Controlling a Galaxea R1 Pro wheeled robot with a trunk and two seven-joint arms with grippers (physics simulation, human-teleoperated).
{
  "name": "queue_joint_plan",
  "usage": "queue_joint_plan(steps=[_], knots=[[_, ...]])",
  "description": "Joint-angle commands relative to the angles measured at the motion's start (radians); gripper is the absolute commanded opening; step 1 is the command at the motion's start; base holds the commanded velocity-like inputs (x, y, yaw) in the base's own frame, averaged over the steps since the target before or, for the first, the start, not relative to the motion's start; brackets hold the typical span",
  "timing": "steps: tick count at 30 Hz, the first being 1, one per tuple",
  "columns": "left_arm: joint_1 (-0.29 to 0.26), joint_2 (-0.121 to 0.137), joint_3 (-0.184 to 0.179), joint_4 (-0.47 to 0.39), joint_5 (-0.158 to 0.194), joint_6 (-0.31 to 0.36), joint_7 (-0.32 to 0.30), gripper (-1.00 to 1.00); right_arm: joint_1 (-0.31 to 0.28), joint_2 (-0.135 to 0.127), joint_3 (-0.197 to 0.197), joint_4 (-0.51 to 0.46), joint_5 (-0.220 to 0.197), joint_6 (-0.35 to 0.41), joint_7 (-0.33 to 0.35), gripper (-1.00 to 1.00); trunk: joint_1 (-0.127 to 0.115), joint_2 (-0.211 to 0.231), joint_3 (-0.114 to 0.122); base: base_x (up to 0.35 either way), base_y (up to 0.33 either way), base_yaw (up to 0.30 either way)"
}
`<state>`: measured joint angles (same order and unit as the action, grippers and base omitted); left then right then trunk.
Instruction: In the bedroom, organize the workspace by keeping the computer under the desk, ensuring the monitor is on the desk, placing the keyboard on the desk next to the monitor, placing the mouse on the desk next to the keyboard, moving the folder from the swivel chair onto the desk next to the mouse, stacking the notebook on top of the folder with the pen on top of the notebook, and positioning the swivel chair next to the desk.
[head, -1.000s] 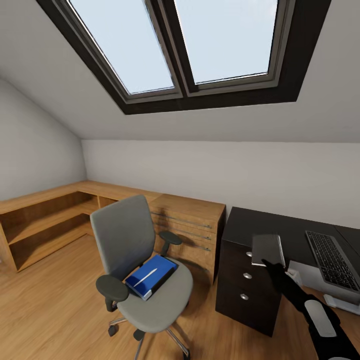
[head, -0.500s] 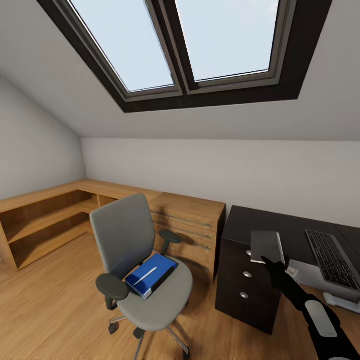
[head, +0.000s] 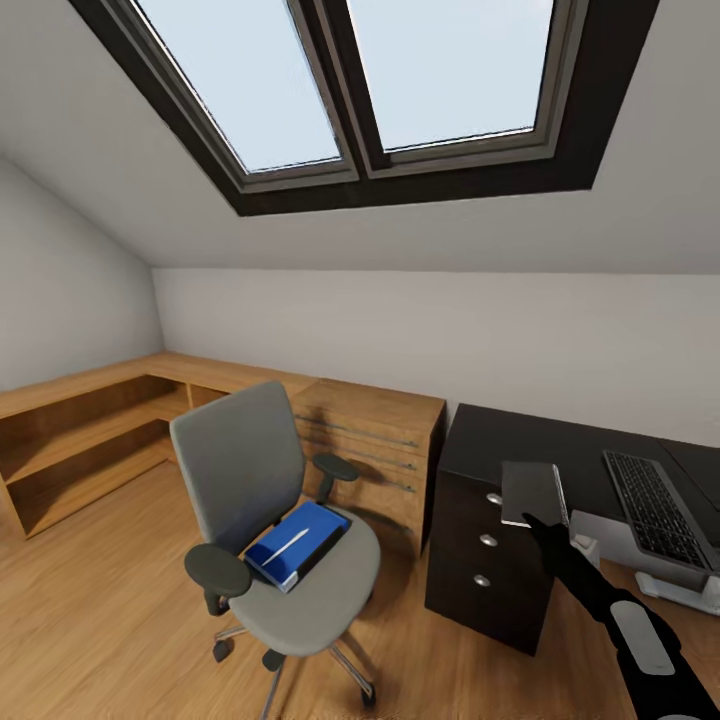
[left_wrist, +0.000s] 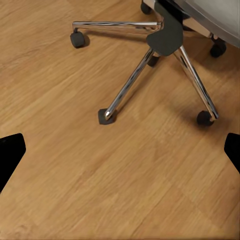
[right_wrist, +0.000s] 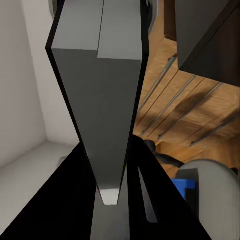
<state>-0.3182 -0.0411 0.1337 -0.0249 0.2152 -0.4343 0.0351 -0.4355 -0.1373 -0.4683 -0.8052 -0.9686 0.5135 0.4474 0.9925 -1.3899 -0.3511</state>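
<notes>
My right pincer (head: 532, 524) stays clamped on a thin dark grey notebook (head: 533, 491) above the desk (head: 500, 445) edge; only my view has drifted, so the blue folder (head: 297, 541), off left, waits on the swivel chair (head: 250, 470).

The black counter (head: 510, 440) carries a keyboard (head: 655, 508) near its right end. The wooden floor (head: 110, 610) carries the chair (head: 255, 520), whose chrome base (left_wrist: 150, 65) and castors stand on the boards, and the wood cabinet (head: 370, 440) just beside the counter. On the chair's seat lies a blue folder (head: 318, 527) with a pen (head: 290, 542) on top.
</notes>
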Motion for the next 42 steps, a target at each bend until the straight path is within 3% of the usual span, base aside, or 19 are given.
queue_joint_plan(steps=[1,19,32,35,42], knots=[[-0.001,0.0,0.007,0.0,-0.005,-0.003,0.002,1.0,-0.001,0.0,-0.003,0.001,-0.009,0.01,0.005,-1.0,0.0,-0.001,-0.003,0.0,0.0,-0.076],[-0.001,0.0,0.007,0.0,-0.005,-0.004,0.0,1.0,0.0,-0.001,-0.004,0.0,-0.009,0.041,0.018,-1.0,0.0,-0.001,-0.028,0.001,0.0,-0.038],[-0.001,0.001,0.007,0.0,-0.005,-0.007,-0.002,1.0,0.001,0.0,-0.003,0.005,0.0,0.033,0.168,-1.0,0.0,-0.001,-0.029,0.219,0.0,-0.001],[-0.018,-0.016,0.005,-0.001,-0.007,-0.015,-0.019,1.0,-0.001,0.014,-0.007,0.019,0.017,0.022,0.157,-1.0,0.0,-0.001,-0.029,0.0,0.0,0.0],[-0.058,-0.055,0.002,-0.001,-0.009,-0.015,-0.03,1.0,-0.001,0.005,-0.006,0.026,0.013,0.021,0.161,-1.0,0.0,-0.001,-0.029,0.0,0.0,0.0]])
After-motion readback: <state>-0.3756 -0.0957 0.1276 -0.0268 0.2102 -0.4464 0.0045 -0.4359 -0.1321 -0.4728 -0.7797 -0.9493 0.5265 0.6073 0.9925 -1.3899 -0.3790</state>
